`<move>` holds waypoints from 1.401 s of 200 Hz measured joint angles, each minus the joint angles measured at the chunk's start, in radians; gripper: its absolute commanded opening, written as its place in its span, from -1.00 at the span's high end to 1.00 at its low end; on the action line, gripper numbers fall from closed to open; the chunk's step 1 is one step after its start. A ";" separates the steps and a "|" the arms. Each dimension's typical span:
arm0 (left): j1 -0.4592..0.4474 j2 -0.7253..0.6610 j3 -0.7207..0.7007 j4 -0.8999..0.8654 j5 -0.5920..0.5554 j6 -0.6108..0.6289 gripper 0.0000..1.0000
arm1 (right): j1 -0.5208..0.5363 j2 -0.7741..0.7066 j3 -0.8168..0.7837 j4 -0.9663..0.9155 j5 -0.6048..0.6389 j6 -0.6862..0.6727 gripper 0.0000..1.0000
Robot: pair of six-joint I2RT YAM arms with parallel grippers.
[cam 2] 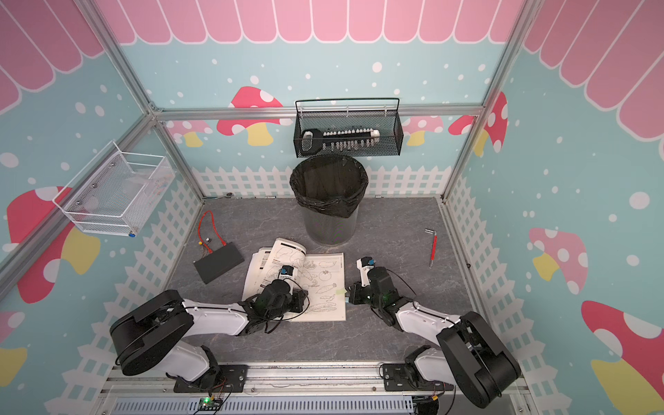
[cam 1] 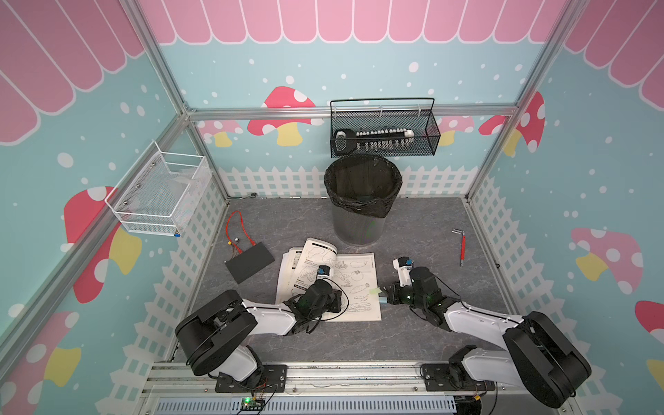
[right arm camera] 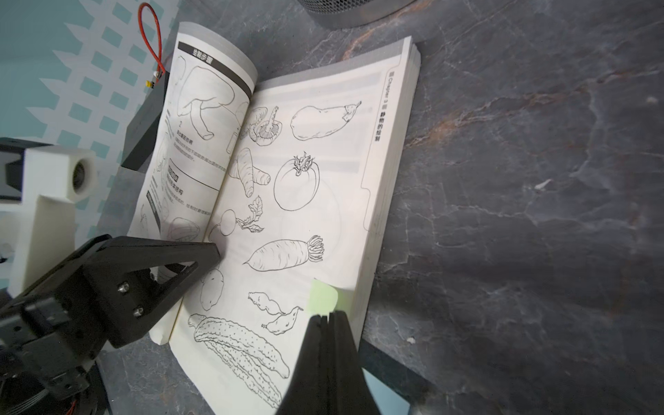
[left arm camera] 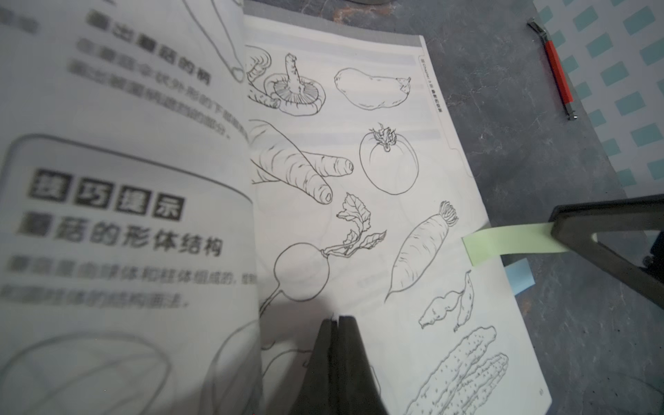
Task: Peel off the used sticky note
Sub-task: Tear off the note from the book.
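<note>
An open book [cam 1: 359, 276] [cam 2: 325, 276] with vegetable line drawings lies flat on the grey table. A green sticky note [left arm camera: 503, 244] [right arm camera: 323, 296] [cam 1: 374, 291] sticks out from the outer edge of its right page, one end resting on the paper. My right gripper [right arm camera: 328, 316] [cam 1: 382, 293] [left arm camera: 560, 230] is shut on the note's free end, beside the book. My left gripper [left arm camera: 337, 318] [right arm camera: 210, 253] is shut with nothing in it, its tips down on the right page close to the spine. A pale blue note [left arm camera: 519, 278] peeks out from under the page below the green one.
A black-lined bin [cam 1: 363, 201] stands just behind the book. A black box [cam 1: 249, 266] with a red wire lies to the left, and a red-handled tool [cam 1: 461, 248] to the right. A black wire basket [cam 1: 384, 133] and a white one [cam 1: 161, 194] hang on the walls.
</note>
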 measured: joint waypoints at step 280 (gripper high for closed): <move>-0.006 0.132 0.174 -0.043 0.045 0.066 1.00 | 0.189 -0.431 0.196 -0.468 0.210 -0.021 1.00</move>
